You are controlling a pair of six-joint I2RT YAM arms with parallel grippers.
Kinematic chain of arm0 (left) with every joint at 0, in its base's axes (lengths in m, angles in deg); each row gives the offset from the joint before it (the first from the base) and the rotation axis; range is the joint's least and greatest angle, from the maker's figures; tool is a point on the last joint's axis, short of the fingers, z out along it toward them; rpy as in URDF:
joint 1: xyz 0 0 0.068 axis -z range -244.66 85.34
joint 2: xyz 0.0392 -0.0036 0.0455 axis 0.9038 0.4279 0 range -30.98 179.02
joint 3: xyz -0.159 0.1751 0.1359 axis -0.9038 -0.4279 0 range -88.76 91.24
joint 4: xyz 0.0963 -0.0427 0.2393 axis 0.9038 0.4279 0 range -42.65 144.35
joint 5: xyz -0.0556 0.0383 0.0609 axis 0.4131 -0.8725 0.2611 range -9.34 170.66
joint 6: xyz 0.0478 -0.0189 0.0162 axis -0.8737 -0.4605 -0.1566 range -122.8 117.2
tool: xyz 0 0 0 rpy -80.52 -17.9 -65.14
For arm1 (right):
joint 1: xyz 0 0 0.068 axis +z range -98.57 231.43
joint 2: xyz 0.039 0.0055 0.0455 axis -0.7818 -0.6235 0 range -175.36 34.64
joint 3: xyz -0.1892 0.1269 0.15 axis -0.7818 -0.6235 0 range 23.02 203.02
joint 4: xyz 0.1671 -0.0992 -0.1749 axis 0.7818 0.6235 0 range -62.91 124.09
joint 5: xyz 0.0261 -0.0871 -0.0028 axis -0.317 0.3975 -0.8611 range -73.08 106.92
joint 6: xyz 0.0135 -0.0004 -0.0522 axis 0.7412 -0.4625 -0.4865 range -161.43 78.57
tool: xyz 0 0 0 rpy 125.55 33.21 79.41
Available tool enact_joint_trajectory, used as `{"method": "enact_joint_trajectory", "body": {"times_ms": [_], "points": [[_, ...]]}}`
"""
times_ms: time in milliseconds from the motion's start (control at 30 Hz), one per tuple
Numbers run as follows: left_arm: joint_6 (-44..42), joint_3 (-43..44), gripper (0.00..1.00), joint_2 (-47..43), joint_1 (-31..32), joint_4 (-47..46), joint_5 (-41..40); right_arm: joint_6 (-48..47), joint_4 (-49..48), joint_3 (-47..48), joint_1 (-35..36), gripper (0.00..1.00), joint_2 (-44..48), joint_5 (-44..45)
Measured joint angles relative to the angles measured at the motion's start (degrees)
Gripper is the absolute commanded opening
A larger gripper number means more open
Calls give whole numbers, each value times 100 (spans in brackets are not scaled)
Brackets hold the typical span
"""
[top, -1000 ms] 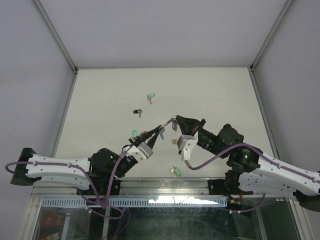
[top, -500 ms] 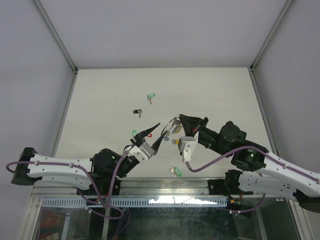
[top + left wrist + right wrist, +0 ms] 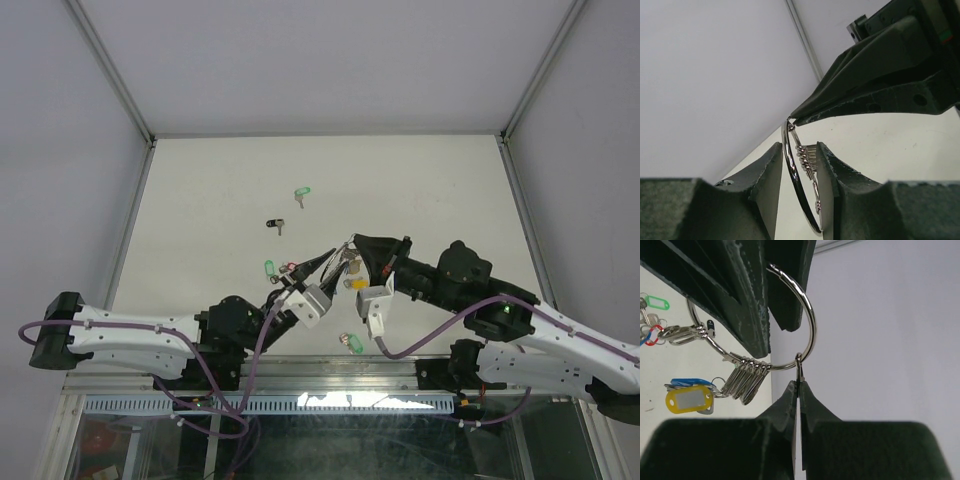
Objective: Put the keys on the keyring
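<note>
We note the keyring (image 3: 811, 315): polished silver wire, mirror-glossy. Keys (image 3: 745, 382) at its seven o'clock: duller grey metal. Yellow tag (image 3: 687, 401): shiny plastic, white insert. Left gripper (image 3: 799, 147) and right gripper (image 3: 798, 390): matt dark, grainy, scuffed. Table (image 3: 420, 190): matt off-white, smooth.

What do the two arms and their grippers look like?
Both the left arm and right arm have white shells, black joints and looping purple cables. The left gripper and right gripper have dark, tapered, wedge-like fingers.
</note>
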Motion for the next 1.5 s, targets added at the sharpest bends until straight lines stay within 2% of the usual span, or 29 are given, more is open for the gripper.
{"method": "enact_joint_trajectory", "body": {"times_ms": [300,533,867,1500], "points": [[295,2,29,109,-413,90,203,-516,153,116,50,0,-17,-192],[422,61,28,190,-448,153,356,-774,247,177,116,0,-133,-201],[479,70,21,219,-448,247,422,-1021,243,197,199,0,-190,-76],[522,76,24,297,-501,352,420,-1480,570,208,289,0,-190,72]]}}
